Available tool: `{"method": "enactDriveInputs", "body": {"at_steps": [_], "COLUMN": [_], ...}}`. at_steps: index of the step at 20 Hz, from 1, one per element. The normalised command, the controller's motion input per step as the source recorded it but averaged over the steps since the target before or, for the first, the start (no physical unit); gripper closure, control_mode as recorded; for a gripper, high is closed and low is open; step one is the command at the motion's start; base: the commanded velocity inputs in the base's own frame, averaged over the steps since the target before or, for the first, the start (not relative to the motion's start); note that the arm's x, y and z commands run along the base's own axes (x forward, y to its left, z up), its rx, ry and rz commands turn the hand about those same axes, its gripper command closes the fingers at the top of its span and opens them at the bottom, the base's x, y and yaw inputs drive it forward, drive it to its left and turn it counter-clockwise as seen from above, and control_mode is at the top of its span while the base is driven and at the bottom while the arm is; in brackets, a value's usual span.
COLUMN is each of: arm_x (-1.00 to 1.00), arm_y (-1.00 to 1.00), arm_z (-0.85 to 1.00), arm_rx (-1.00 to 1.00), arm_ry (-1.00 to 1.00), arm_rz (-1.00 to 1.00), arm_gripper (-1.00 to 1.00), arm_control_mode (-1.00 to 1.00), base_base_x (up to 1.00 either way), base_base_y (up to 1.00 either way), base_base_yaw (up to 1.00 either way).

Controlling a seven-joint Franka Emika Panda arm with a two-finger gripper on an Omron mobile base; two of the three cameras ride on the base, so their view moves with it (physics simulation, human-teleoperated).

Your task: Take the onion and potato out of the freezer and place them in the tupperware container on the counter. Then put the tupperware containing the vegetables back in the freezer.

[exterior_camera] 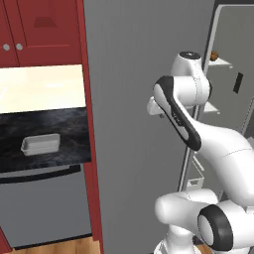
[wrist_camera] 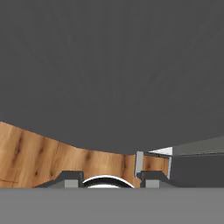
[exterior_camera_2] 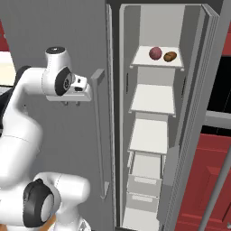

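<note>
The freezer (exterior_camera_2: 149,99) stands with its right door swung open, showing pale shelves. On the top shelf lie a dark red onion (exterior_camera_2: 155,53) and, just right of it, a brown potato (exterior_camera_2: 170,56). My gripper (exterior_camera_2: 71,103) hangs open and empty in front of the shut left freezer door (exterior_camera: 134,124), left of its vertical bar handle (exterior_camera_2: 97,131) and well below and left of the vegetables. It points down, its fingertips (wrist_camera: 72,177) apart over wood floor. The tupperware container (exterior_camera: 40,144) sits empty on the black counter (exterior_camera: 54,124) to the left.
Dark red cabinets (exterior_camera: 42,30) frame the counter, with a grey appliance front (exterior_camera: 44,208) below it. The open freezer door (exterior_camera_2: 198,113) stands at the right, with drawers (exterior_camera_2: 144,180) low inside. Wood floor (wrist_camera: 39,153) lies below the hand.
</note>
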Motion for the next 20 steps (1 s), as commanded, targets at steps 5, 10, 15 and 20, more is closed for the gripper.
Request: {"method": "enactDriveInputs", "body": {"at_steps": [5,10,15,20], "arm_x": [-0.52,-0.78,-0.66,-0.57], "arm_y": [-0.16,-0.15,0.0,0.0], "arm_z": [0.21,0.85,0.56,0.62], "arm_rx": [0.0,0.01,0.0,0.0], "arm_ry": [-0.14,-0.41,-0.41,-0.27], "arm_rz": [-0.02,-0.07,-0.01,0.0], "arm_gripper": [-1.0,-1.0,-1.0,-1.0], "arm_control_mode": [-1.0,-1.0,-1.0,-1.0], "base_base_x": [0.0,0.0,0.0,0.0], "base_base_y": [0.0,0.0,0.0,0.0], "base_base_yaw": [0.0,0.0,0.0,0.0]}}
